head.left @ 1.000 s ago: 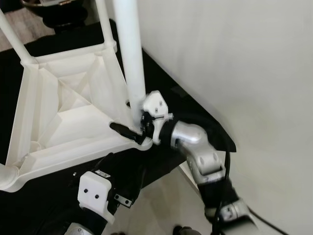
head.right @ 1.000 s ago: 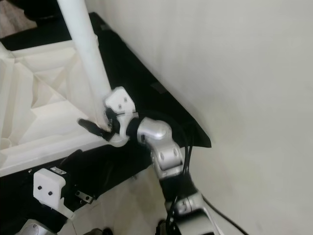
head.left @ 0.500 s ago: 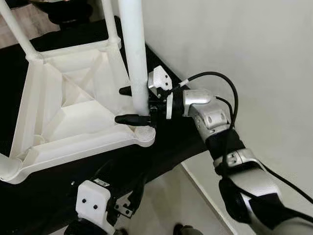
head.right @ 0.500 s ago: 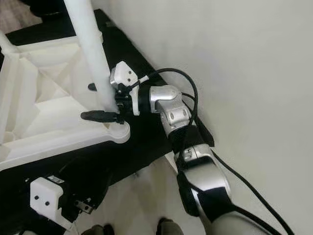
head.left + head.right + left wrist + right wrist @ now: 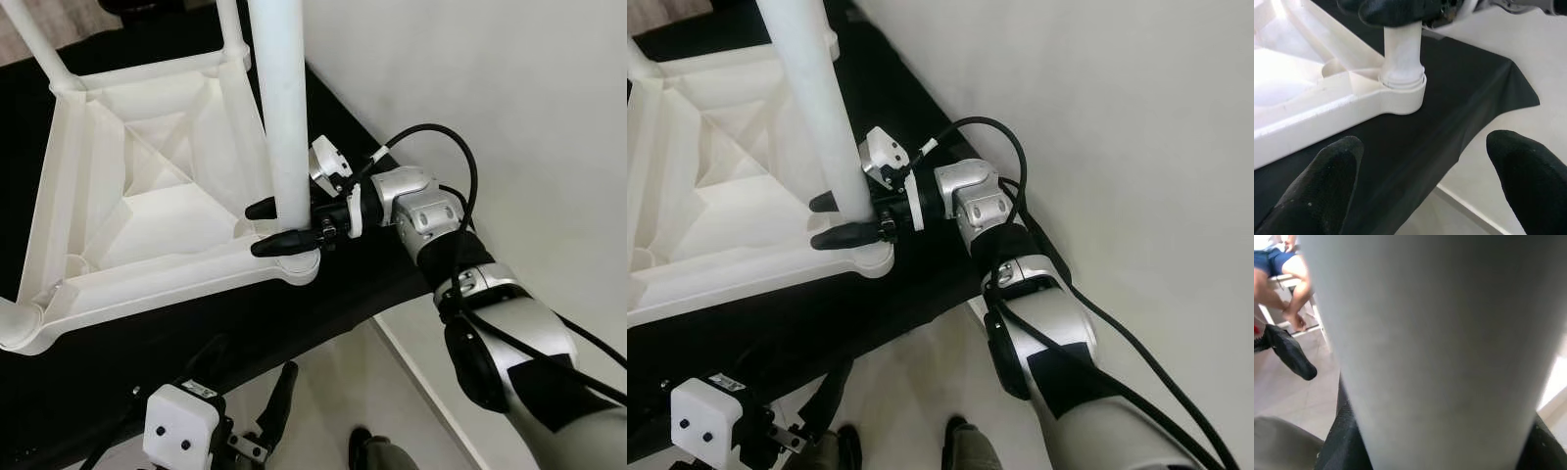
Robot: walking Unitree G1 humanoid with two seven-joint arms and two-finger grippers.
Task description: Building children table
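A white children's table (image 5: 147,196) lies upside down on a black cloth (image 5: 196,333). A thick white leg (image 5: 284,117) stands upright in the near right corner socket (image 5: 1400,88). My right gripper (image 5: 277,227) reaches in from the right just above that socket. It is shut on the leg, one black finger on each side. In the right wrist view the leg (image 5: 1440,342) is pressed close between the fingers. My left gripper (image 5: 1425,161) hangs open and holds nothing, low in front of the table's near edge and pointing at the socket.
Two thinner white legs (image 5: 34,49) (image 5: 227,29) stand at the table's far corners. A pale wall (image 5: 509,98) runs close along the right. Light floor (image 5: 333,392) lies beneath the cloth's near edge. A seated person's legs (image 5: 1283,279) appear in the right wrist view.
My right wrist has turned, so the fingers now sit level around the leg's base. My left gripper has dropped lower in the view.
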